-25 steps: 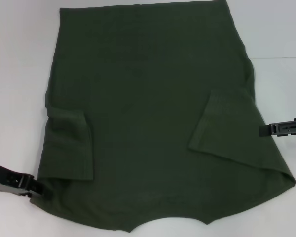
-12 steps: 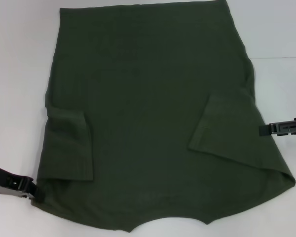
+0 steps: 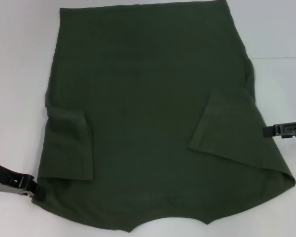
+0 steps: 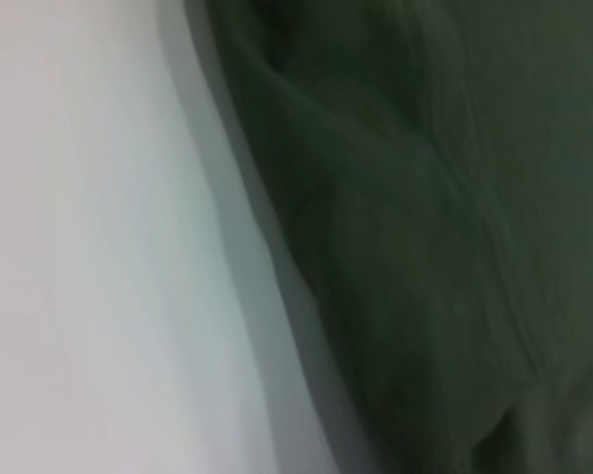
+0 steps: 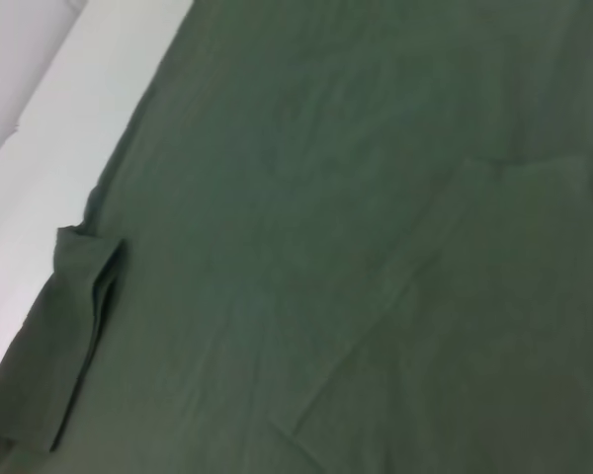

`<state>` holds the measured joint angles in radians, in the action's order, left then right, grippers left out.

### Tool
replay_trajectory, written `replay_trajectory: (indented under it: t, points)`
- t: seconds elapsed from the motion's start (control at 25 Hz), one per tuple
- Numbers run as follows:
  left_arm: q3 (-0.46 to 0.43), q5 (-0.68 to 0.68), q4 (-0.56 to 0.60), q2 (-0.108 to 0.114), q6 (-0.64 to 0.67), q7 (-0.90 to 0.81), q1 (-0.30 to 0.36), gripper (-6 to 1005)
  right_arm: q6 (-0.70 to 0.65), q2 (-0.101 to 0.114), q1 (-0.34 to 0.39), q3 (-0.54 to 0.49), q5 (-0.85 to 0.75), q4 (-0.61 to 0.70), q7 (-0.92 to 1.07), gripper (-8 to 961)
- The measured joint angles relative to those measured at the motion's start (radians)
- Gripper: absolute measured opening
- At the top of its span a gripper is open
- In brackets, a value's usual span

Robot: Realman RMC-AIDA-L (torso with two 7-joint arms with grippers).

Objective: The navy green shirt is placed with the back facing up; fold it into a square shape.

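navy green shirt (image 3: 148, 113), a large dark olive cotton t-shirt, lies spread flat with its plain back up on the white worktop (image 3: 19, 74), covering most of it. both short sleeves are folded inward onto the body: one flap (image 3: 69, 143) near the left edge, the other (image 3: 227, 128) angled in from the right. the left end effector (image 3: 33, 190), black, sits low at the shirt's near left corner, right at the shoulder edge; from here i cannot tell whether it is pinching the cloth or just touching it. the right end effector (image 3: 267, 131), also black, sits just off the shirt's right edge, tip close to the fabric, and its fingers can't be made out either. the left wrist view shows the shirt's edge (image 4: 415, 247) rumpled against the worktop.
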<state>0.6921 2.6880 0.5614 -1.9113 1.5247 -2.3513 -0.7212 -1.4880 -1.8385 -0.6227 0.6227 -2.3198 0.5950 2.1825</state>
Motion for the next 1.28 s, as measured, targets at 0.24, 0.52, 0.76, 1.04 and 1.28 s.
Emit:
replay_trajectory:
  t: [0.24,0.52,0.76,1.04,1.28]
  points:
    - [0.003,0.004,0.000,0.000,0.009,0.002,-0.011,20,-0.019,0.021,0.005,0.002,-0.056,-0.002,0.089,955]
    - [0.005,0.004,0.000,0.001,0.010,0.007,-0.014,20,-0.054,0.041,0.006,0.000,-0.110,0.000,0.165,955]
    - [0.016,0.005,0.000,-0.003,0.010,0.008,-0.020,20,-0.031,0.036,0.008,0.007,-0.133,-0.040,0.164,955]
    - [0.016,0.006,0.000,-0.003,0.015,0.009,-0.027,19,-0.004,0.031,0.009,0.009,-0.135,-0.087,0.144,956]
    - [0.015,0.007,0.000,-0.002,0.020,0.008,-0.034,19,0.000,0.030,0.015,0.009,-0.138,-0.093,0.138,956]
